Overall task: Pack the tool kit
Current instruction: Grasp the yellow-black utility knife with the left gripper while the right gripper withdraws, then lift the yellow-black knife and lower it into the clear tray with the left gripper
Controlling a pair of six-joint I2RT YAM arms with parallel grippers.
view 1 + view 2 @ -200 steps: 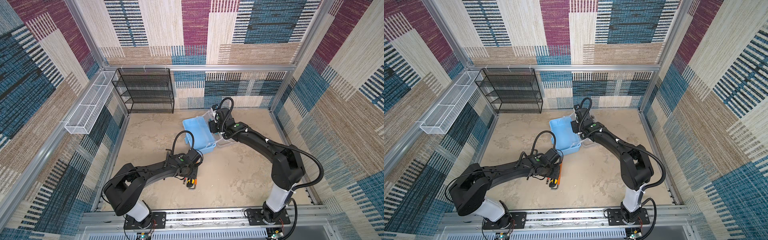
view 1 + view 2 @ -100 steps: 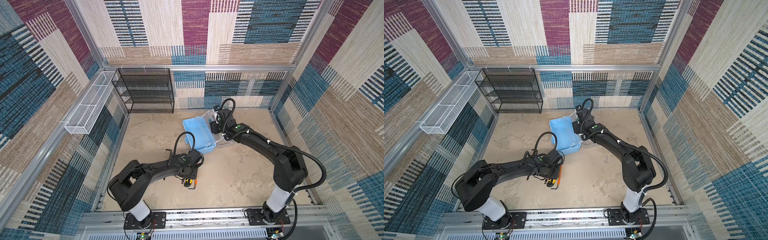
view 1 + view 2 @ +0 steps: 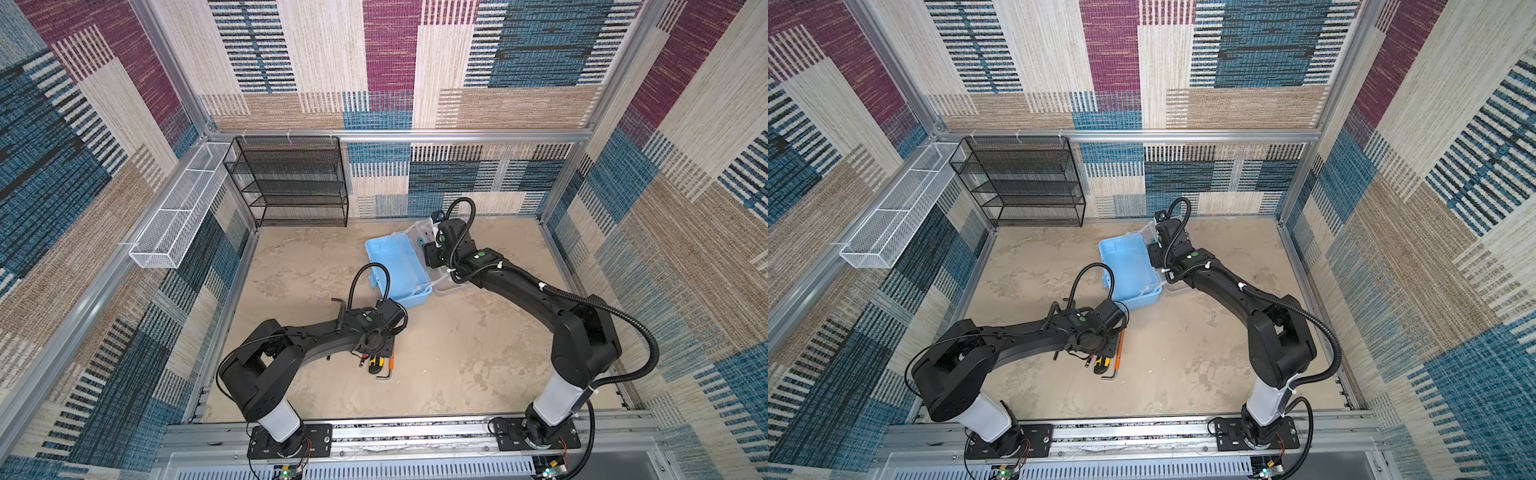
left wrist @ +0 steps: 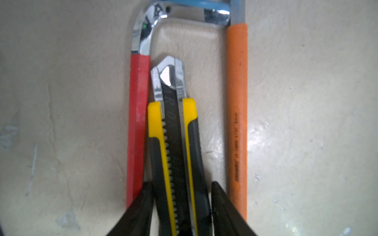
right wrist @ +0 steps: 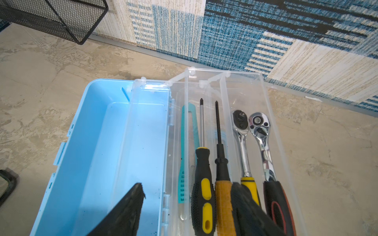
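The tool kit sits open on the table, toward the far side and a little right of centre. Its light-blue base is bare inside and its clear lid is folded out flat on the right. Packing looks roughly half done: in the lid lie a teal knife, a yellow-and-black screwdriver, an orange-handled screwdriver and two ratchets, side by side. Left out, on the table nearer than the kit and about mid-width, are a yellow utility knife, a red-sleeved hex key and an orange-sleeved hex key, one key on either side of the knife. The left gripper is down on these, jaws partway in and straddling the yellow knife, pads at or almost at its sides; whether it is truly clamped I cannot tell. The right gripper hovers over the kit with jaws wide, holding nothing. By my reading the loose tools must go in, then the lid be shut and latched.
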